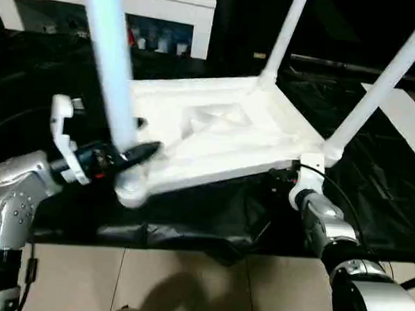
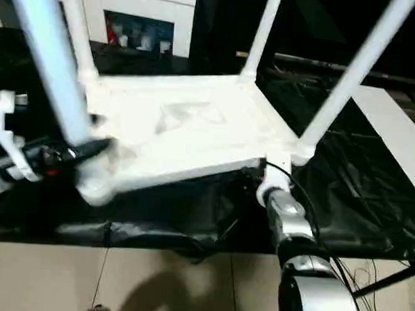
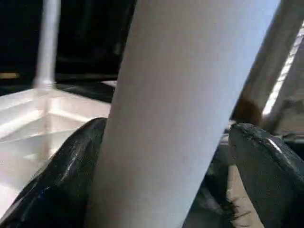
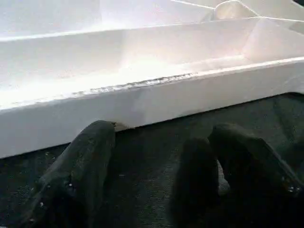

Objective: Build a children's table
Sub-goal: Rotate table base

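A: Item one, tabletop (image 1: 215, 138): how is it lying?

B: One white tabletop, lying ribbed underside up on the black-covered table (image 1: 190, 221), at picture centre.

A: Legs, count?

B: Four white legs. Three are standing in corner sockets: far left (image 2: 78, 37), far right (image 1: 283, 37) at 12 o'clock, near right (image 1: 378, 88) at 2 o'clock. The fourth leg (image 1: 114, 74) is rising at 10 o'clock over the near-left socket (image 1: 130, 191).

A: Grippers?

B: Two. Left gripper (image 1: 127, 153), fingers (image 3: 61, 180) apart, is straddling the fourth leg. Right gripper (image 4: 156, 166), fingers apart, is resting beside the tabletop's near edge, gripping nothing.

A: Other?

B: One white cabinet (image 1: 159, 13), 11 o'clock.
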`<state>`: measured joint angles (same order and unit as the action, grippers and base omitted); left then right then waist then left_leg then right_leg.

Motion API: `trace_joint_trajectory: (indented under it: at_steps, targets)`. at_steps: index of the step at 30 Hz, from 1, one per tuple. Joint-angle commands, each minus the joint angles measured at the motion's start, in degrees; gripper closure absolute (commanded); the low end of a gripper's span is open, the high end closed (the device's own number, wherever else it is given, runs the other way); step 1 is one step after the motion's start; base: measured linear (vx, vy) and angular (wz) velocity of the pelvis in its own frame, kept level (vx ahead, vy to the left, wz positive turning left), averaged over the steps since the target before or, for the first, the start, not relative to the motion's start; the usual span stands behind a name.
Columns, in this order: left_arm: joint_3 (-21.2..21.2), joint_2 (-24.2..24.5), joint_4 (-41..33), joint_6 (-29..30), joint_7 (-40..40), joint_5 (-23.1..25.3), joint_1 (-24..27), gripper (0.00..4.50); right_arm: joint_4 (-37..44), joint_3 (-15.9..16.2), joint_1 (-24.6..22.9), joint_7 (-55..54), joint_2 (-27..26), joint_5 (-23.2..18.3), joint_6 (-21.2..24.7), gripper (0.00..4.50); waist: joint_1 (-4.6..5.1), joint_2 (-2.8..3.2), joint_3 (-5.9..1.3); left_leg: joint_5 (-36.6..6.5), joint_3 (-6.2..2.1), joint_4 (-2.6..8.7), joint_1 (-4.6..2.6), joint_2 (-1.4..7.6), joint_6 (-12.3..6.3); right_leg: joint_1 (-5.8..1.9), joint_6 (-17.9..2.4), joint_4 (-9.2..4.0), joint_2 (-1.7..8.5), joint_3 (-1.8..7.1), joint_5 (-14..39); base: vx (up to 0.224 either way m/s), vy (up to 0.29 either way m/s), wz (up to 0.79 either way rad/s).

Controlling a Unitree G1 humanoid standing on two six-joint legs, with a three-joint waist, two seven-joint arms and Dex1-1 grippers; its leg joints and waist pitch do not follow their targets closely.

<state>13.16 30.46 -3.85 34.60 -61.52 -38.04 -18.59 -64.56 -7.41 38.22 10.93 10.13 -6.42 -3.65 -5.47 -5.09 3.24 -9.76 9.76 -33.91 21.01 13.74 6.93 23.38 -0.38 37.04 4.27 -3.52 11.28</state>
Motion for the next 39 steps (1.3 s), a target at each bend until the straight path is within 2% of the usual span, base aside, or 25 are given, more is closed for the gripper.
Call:
trace_joint_trajectory:
  at_steps: [1,8,15,17,18,19,20,21,23,24,25,26,27,28,30,31,33,34,37,39]
  targets:
    - [-1.70,0.58,-3.83,2.78,-1.76,-3.33,-0.65,0.06,-1.26,0.37,1.70,0.76,-0.12,0.29,1.12,0.88,-0.02,1.46,-3.78,-14.02,0.90,4.01,-0.68,-0.91,3.01,-2.68,-10.02,-3.91,2.26,2.13,8.30,0.000,0.000,0.00]
    - [-4.03,-0.56,-6.72,5.08,-1.01,-3.80,-2.28,0.06,-2.98,1.51,4.89,2.73,-2.81,1.35,0.55,0.88,0.57,1.41,-3.80,-12.57,0.90,3.95,-0.45,-0.86,3.12,-2.82,-9.77,-3.83,2.29,2.18,7.60,0.000,0.000,0.00]
    - [-10.83,-4.25,-6.19,4.34,0.25,-1.71,-5.71,0.06,-3.78,6.82,9.23,10.67,-9.97,4.30,0.39,0.88,1.22,1.42,-3.80,-12.37,0.74,4.10,-0.33,-0.72,3.10,-2.85,-10.29,-3.76,2.46,2.17,7.68,0.000,0.000,0.00]
    - [-11.71,-4.88,-6.09,4.06,0.29,-1.32,-6.16,0.06,-4.03,7.22,9.63,10.92,-10.42,4.67,0.28,0.88,1.39,1.19,-3.84,-11.27,0.77,4.06,-0.26,-0.71,2.95,-2.97,-10.54,-3.66,2.52,2.19,6.76,0.000,0.000,0.00]
    - [-12.21,-5.15,-6.13,4.02,0.48,-1.02,-6.42,0.06,-4.33,7.21,9.88,11.14,-10.58,4.73,0.13,0.88,1.40,1.31,-3.89,-10.73,0.79,4.02,-0.36,-0.68,2.89,-2.96,-10.71,-3.58,2.51,2.20,5.76,0.000,0.000,0.00]
    - [-13.02,-6.00,-5.91,3.87,0.71,-0.71,-7.20,0.06,-4.71,7.12,10.28,11.11,-10.79,4.75,0.10,0.88,1.44,0.96,-3.94,-10.00,0.85,3.98,-0.32,-0.68,2.66,-3.01,-10.87,-3.45,2.43,2.18,4.58,0.000,0.000,0.00]
    - [-13.60,-6.63,-5.78,3.75,0.88,-0.49,-7.72,0.06,-4.98,7.06,10.53,11.06,-10.93,4.76,0.07,0.88,1.33,1.18,-4.00,-9.60,0.93,3.89,-0.55,-0.67,2.49,-2.90,-11.14,-3.40,2.47,2.21,3.75,0.000,0.000,0.00]
    - [-14.28,-7.49,-5.38,3.54,1.18,-0.06,-8.48,0.06,-5.29,6.95,10.84,10.98,-11.04,4.83,0.08,0.88,1.36,1.20,-3.99,-9.23,0.91,3.89,-0.43,-0.68,2.45,-2.98,-11.24,-3.31,2.45,2.21,3.18,0.000,0.000,0.00]
    - [-16.06,-9.52,-3.41,1.64,2.18,2.18,-10.21,0.06,-5.76,6.64,11.40,10.69,-11.03,5.05,0.07,0.88,1.32,0.87,-3.90,-8.82,0.99,3.93,-0.31,-0.68,2.25,-3.09,-11.15,-3.40,2.44,2.25,2.71,0.000,0.000,0.00]
    - [-16.06,-9.52,-3.41,1.64,2.18,2.18,-10.21,0.06,-5.76,6.64,11.40,10.69,-11.03,5.05,0.07,0.88,1.06,1.09,-3.97,-8.92,0.99,3.83,-0.50,-0.69,2.32,-3.06,-10.97,-3.41,2.55,2.26,2.88,0.000,0.000,0.00]
    - [-17.45,-10.95,-1.06,-0.33,3.18,4.44,-11.61,0.06,-5.95,6.28,11.70,10.47,-10.85,5.06,0.08,0.88,1.14,0.83,-3.82,-9.22,0.98,3.95,-0.23,-0.71,2.29,-3.14,-10.64,-3.51,2.51,2.28,3.67,0.000,0.000,0.00]
    - [-18.22,-11.82,0.82,-1.86,4.16,6.19,-12.56,0.06,-6.04,6.12,11.81,10.25,-10.63,5.05,0.07,0.88,0.90,0.97,-3.96,-9.34,1.06,3.82,-0.52,-0.74,2.29,-3.01,-10.38,-3.60,2.55,2.33,3.98,0.000,0.000,0.00]
    - [-19.15,-12.85,3.44,-3.95,5.67,8.62,-13.82,0.06,-6.22,5.99,11.94,9.92,-10.30,5.09,0.05,0.88,0.98,0.85,-3.91,-9.13,1.01,3.86,-0.40,-0.74,2.10,-3.07,-10.20,-3.68,2.49,2.33,3.95,0.000,0.000,0.00]
    - [-19.59,-13.33,5.03,-5.43,6.67,10.06,-14.51,0.06,-6.34,5.93,11.97,9.73,-10.08,5.18,0.02,0.88,0.77,1.06,-3.91,-9.59,1.03,3.83,-0.48,-0.73,2.25,-3.05,-9.86,-3.71,2.57,2.38,4.50,0.000,0.000,0.00]
    - [-20.49,-13.97,9.09,-8.76,9.57,13.88,-16.26,0.06,-6.50,5.58,11.91,9.42,-9.34,5.15,0.08,0.88,0.71,1.09,-3.97,-10.28,0.93,3.85,-0.50,-0.77,2.49,-3.04,-9.16,-3.93,2.55,2.34,5.73,0.000,0.000,0.00]
    - [-21.01,-14.41,11.49,-10.53,10.91,15.93,-17.45,0.06,-6.53,5.06,11.80,9.85,-8.61,4.77,0.11,0.88,0.64,1.22,-4.08,-9.89,0.87,3.80,-0.45,-0.75,2.53,-3.20,-9.28,-3.75,2.66,2.36,5.13,0.000,0.000,0.00]
    - [-21.17,-14.59,12.06,-10.99,10.98,16.32,-17.82,0.06,-6.51,4.80,11.74,10.31,-8.29,4.51,0.09,0.88,0.58,1.30,-4.22,-8.52,0.87,3.69,-0.43,-0.78,2.24,-3.25,-9.87,-3.53,2.62,2.34,2.85,0.000,0.000,0.00]
    - [-21.39,-15.76,12.87,-11.91,11.31,16.65,-18.31,0.06,-6.45,4.50,11.25,10.75,-7.45,4.30,-0.22,0.88,0.47,1.90,-4.30,-7.84,0.83,3.64,-0.48,-0.77,2.17,-3.25,-10.60,-3.31,2.58,2.29,1.18,0.000,0.000,0.00]
    - [-22.30,-17.41,14.23,-13.56,12.18,17.71,-18.91,0.06,-6.08,4.16,10.25,11.87,-6.32,4.03,-0.72,0.88,0.15,1.62,-4.31,-6.95,1.04,3.49,-0.54,-0.82,1.23,-3.27,-12.37,-3.28,2.34,2.26,-2.53,0.000,0.000,0.00]
    - [-22.54,-18.36,15.38,-15.00,12.66,18.31,-19.43,0.06,-5.93,3.98,9.96,12.40,-5.87,3.90,-0.88,0.88,-0.13,1.69,-4.35,-7.94,1.04,3.47,-0.58,-0.80,0.94,-3.35,-12.94,-3.32,2.44,2.22,-2.01,0.000,0.000,0.00]
